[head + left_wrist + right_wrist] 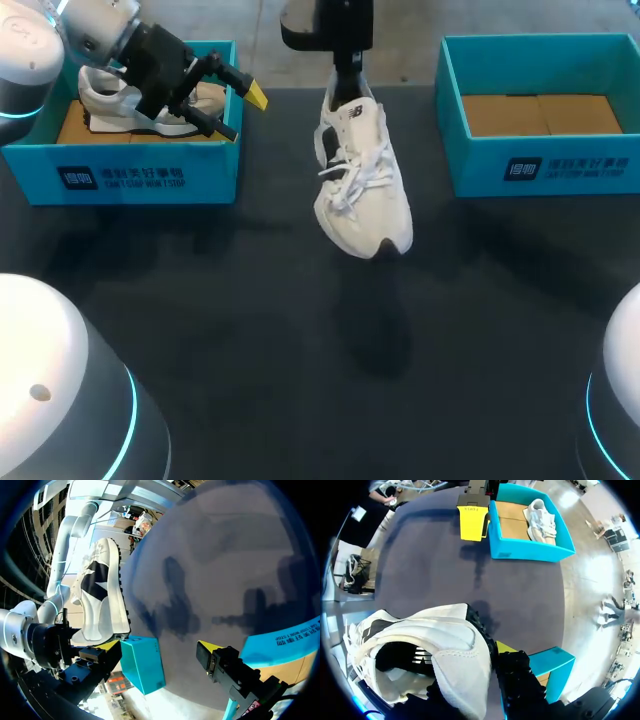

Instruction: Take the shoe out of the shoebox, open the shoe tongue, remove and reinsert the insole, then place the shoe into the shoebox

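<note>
right end effector (350, 72) clamping white sneaker (362, 190) by its heel above surface (300, 350) rear middle, left end effector (240, 112) hanging fingers apart over left shoebox (140, 178)

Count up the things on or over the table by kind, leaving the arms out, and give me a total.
White shoes: 2 (held shoe, boxed shoe)
Teal shoeboxes: 2 (left shoebox, right shoebox)
Total: 4
</note>
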Robot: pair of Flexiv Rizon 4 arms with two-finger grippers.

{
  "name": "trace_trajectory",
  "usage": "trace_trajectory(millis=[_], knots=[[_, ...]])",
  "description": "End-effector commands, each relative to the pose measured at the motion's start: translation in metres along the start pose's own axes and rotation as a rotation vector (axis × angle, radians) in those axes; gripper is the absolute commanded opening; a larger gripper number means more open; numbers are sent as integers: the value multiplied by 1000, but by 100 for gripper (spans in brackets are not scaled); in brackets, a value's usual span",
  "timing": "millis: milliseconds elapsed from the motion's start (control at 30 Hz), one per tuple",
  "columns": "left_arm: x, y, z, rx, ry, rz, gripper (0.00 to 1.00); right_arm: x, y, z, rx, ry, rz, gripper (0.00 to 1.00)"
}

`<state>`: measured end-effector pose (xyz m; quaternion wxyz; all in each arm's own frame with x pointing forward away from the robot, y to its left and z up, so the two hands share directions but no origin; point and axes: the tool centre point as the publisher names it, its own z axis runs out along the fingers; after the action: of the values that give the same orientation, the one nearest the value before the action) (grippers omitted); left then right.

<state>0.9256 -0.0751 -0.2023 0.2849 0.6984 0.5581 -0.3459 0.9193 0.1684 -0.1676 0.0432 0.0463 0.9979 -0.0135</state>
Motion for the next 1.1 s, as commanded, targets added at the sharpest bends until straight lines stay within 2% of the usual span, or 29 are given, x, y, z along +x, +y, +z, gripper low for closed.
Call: trace_trajectory(millis=[33,400,467,633,933,1100], knots=[[0,-1,0,-1,2,1,100,0,-1,-1,-4,0,-1,0],[0,-1,0,-1,2,1,100,0,-1,-1,-4,0,-1,0],[0,-1,0,-1,2,1,100,-3,-8,1,8,6,5,0],[0,-1,0,-1,2,1,100,-17,-36,3,22,18,18,0],[0,-1,0,-1,2,1,100,-45,-109,2,47,21,48,0],[0,-1,0,-1,2,1,100,-61,-142,1,29,4,60,0]])
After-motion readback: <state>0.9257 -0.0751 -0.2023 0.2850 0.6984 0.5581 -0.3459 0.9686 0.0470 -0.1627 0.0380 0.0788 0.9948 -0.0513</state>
